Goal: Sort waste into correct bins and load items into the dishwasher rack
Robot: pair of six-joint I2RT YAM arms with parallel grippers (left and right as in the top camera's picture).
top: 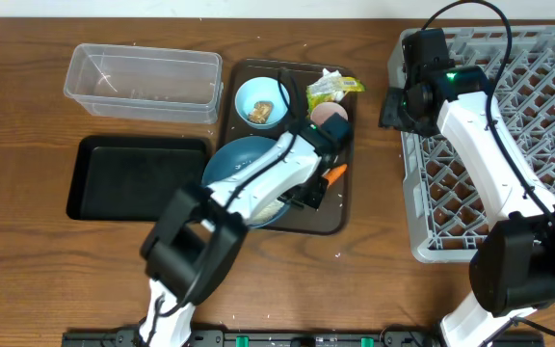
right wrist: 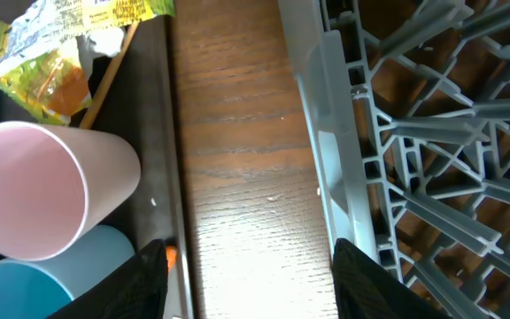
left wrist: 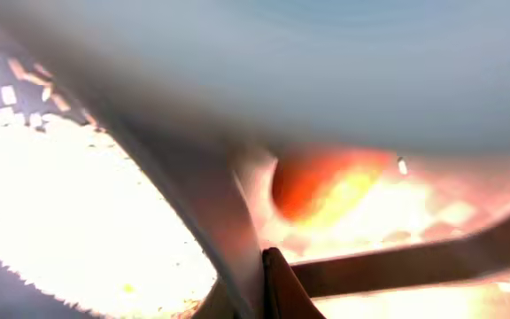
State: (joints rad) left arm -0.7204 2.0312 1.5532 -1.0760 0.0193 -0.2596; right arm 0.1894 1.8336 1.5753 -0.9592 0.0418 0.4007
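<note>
step in hand: waste sorting, by my reading; the left arm was gripping the rim of the dark-blue bowl, with no dish yet in the large grey lattice dishwasher rack (top: pixel 518 135).
left gripper (top: pixel 313 191): low over the dark-brown serving tray (top: pixel 330 214), just beside the carrot, at the rim of the large dark-blue bowl (top: pixel 244 164); its wrist view was a close blur, but the jaws were closed on the bowl rim.
carrot: lay on the serving tray at the dark-blue bowl's right side; in the left wrist view it was an orange smear right ahead of the camera.
rice: loose white rice grains (left wrist: pixel 69 213) made a bright patch to the left in that view.
right gripper (right wrist: pixel 253 282): jaws apart and empty, hanging over the bare wooden table (right wrist: pixel 237 133) between the serving tray and the rack wall.
near it: pink cup (right wrist: pixel 34 190) and light-blue cup (right wrist: pixel 69 283) standing upright, crumpled yellow-green wrapper (right wrist: pixel 47 58) beyond.
bins: clear rectangular plastic tub (top: pixel 147 96) and shallow black rectangular tray (top: pixel 138 178), both left of the serving tray.
next move: probably a lift of the bowl by its rim, then a carry left to tip its rice into one of the bins.
</note>
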